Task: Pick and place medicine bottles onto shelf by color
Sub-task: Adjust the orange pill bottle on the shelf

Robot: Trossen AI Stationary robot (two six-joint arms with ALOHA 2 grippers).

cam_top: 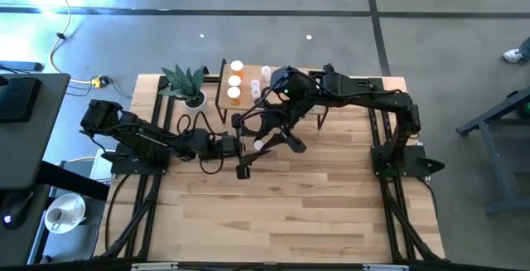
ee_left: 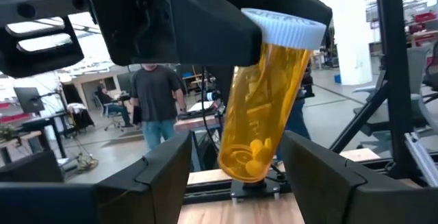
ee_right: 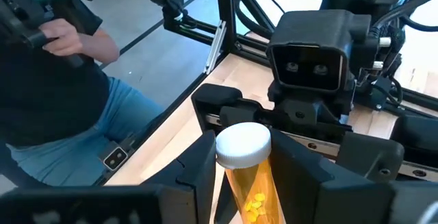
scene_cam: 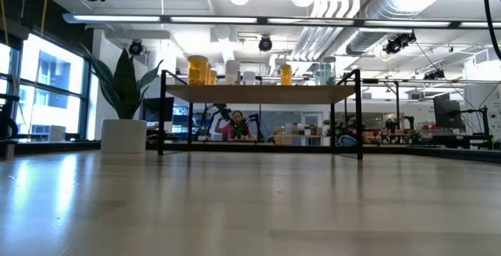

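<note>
Right gripper (ee_right: pixel 243 172) pinches orange bottle (ee_right: pixel 252 183) midair; left gripper (ee_left: pixel 236 162) spread (table edges distant).

orange bottle (ee_right: pixel 250 183) with white cap gripped in right hand (ee_right: pixel 241 176), left hand (ee_right: pixel 308 107) just beyond, person (ee_right: pixel 55 87) beside table (ee_right: pixel 171 125)

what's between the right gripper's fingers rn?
An orange pill bottle with a white cap, yellow pills inside, sits between the right gripper fingers in the right wrist view. The left wrist view shows it between the open left gripper fingers too.
</note>
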